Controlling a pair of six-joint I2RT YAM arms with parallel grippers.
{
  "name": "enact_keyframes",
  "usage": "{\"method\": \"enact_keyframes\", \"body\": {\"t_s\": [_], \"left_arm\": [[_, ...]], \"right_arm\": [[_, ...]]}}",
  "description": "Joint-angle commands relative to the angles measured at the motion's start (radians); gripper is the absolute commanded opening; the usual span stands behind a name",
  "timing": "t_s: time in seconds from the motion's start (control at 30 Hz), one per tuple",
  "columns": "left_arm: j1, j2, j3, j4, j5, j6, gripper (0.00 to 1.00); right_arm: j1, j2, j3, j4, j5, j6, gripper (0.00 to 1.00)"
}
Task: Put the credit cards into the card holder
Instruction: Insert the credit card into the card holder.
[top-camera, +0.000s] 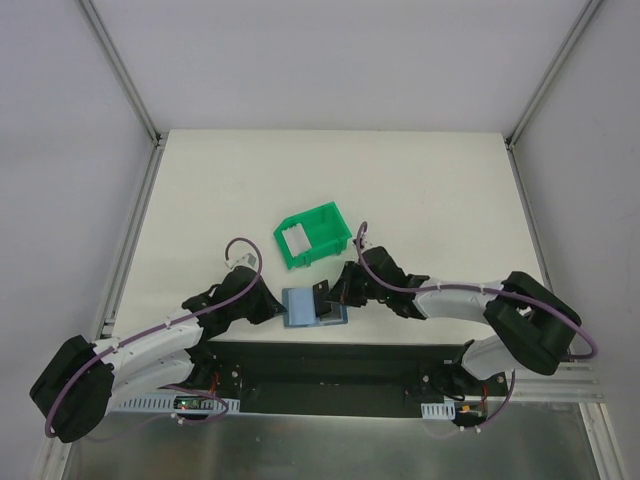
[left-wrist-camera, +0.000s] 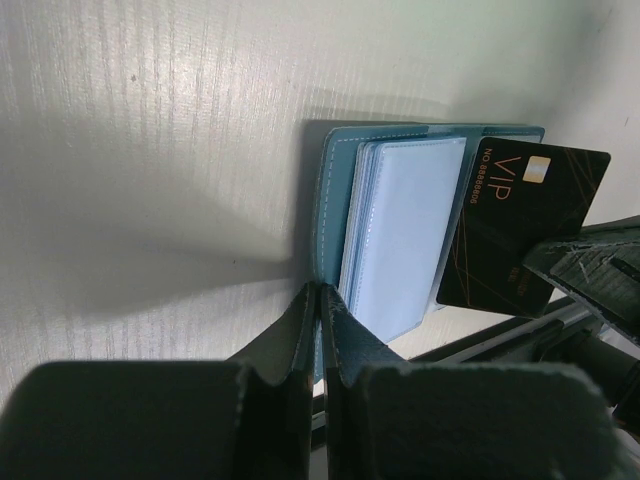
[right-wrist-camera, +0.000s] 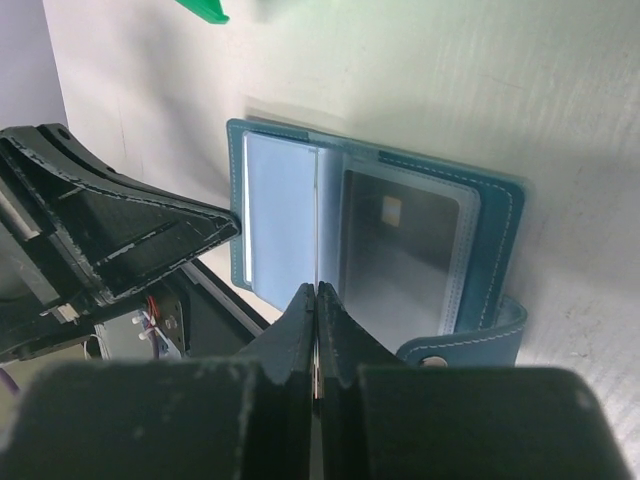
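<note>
The teal card holder (top-camera: 298, 308) lies open at the table's near edge, its pale blue sleeves up. My left gripper (top-camera: 272, 305) is shut on its left cover edge, which is plain in the left wrist view (left-wrist-camera: 320, 297). My right gripper (top-camera: 338, 292) is shut on the dark VIP card (left-wrist-camera: 520, 225) and holds it tilted over the holder's right half (left-wrist-camera: 400, 230). In the right wrist view the gripper (right-wrist-camera: 317, 292) holds the card edge-on (right-wrist-camera: 317, 250). A grey card (right-wrist-camera: 400, 250) sits in a clear pocket. The tan-gold card is out of view.
A green plastic bin (top-camera: 313, 236) stands just behind the holder. The holder's snap strap (right-wrist-camera: 470, 340) lies at its right. A black rail (top-camera: 330, 365) and the arm bases run along the table's near edge.
</note>
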Motion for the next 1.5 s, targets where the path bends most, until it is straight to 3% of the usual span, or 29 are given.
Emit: {"method": "enact_keyframes", "body": {"t_s": [0.0,0.67,1.03,1.47], "left_arm": [[0.006,-0.011,-0.011,0.007,0.011,-0.007,0.00],[0.006,-0.002,-0.010,0.007,0.008,-0.003,0.00],[0.006,-0.013,-0.020,0.007,0.002,-0.010,0.00],[0.006,-0.005,-0.014,0.007,0.005,-0.007,0.00]], "right_arm": [[0.009,0.008,-0.021,0.074,-0.014,0.027,0.00],[0.021,0.119,-0.056,0.212,-0.058,0.102,0.00],[0.023,0.034,-0.095,0.146,0.003,0.096,0.00],[0.036,0.132,-0.058,0.186,-0.071,0.146,0.00]]}}
